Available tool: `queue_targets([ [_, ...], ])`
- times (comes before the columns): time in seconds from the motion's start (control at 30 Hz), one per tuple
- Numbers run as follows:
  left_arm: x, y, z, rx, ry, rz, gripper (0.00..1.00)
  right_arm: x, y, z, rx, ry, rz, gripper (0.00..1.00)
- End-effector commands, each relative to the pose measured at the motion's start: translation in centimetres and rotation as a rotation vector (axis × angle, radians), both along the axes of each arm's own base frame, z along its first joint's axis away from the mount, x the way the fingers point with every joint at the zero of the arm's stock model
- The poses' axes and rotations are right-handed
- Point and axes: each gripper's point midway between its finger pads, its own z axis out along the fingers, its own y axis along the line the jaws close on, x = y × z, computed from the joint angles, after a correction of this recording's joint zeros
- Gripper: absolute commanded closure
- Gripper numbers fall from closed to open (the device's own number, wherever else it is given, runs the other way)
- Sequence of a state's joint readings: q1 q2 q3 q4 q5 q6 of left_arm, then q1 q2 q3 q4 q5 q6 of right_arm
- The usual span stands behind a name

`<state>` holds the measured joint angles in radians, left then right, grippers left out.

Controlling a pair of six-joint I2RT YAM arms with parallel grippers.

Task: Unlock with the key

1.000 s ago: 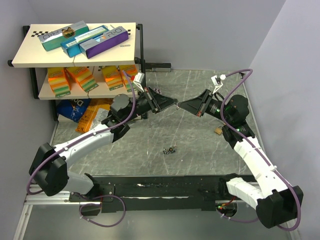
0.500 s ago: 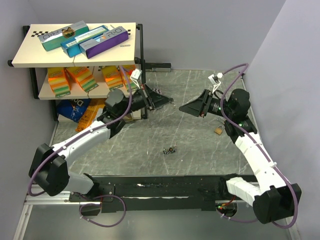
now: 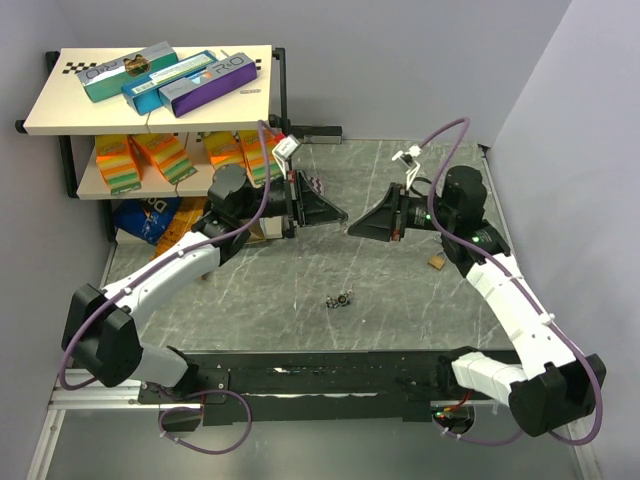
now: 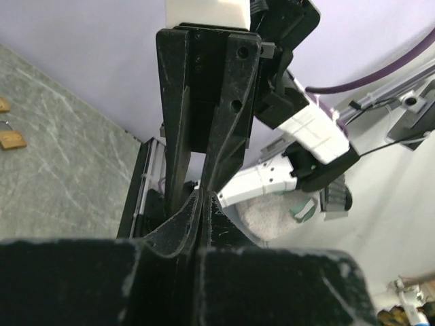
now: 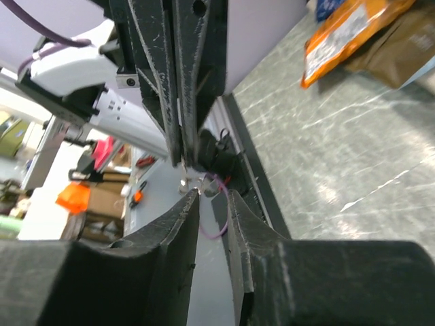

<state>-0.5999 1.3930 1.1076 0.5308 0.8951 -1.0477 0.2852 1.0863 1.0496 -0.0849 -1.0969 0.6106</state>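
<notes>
A tiny dark metal bunch lies on the grey marble table near the front middle, below both grippers. My left gripper is raised above the table, points right and is shut on a tiny metal thing, likely the key, at its fingertips. My right gripper is raised too and points left, tip to tip with the left one. Its fingers stand slightly apart and empty. A small brass padlock lies on the table under the right arm; it also shows in the left wrist view.
A two-level shelf with boxes stands at the back left. Snack bags lie on the table below it; an orange bag shows in the right wrist view. A black rail runs along the near edge.
Both grippers have moved slightly toward the near edge, and the tips still nearly meet above the table. The metal bunch and padlock on the table have not moved.
</notes>
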Motion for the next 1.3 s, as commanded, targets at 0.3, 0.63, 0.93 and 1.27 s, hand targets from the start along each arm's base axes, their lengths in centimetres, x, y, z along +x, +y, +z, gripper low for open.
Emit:
queue_targets([
  [0.3, -1.1, 0.1, 0.6, 0.015, -0.080, -0.057, 0.99, -1.0, 1.2, 2.1, 0.024, -0.054, 0.056, 0.72],
  [0.63, -1.3, 0.3, 0.4, 0.010, -0.072, -0.048, 0.99, -1.3, 0.3, 2.0, 0.039, -0.037, 0.042, 0.57],
  [0.93, -1.3, 0.4, 0.1, 0.013, -0.064, -0.032, 0.99, -2.1, -0.1, 2.7, 0.067, -0.056, 0.061, 0.71],
  [1.27, -1.3, 0.3, 0.1, 0.011, -0.061, -0.042, 0.99, -1.9, 0.1, 1.8, 0.053, -0.041, 0.063, 0.72],
])
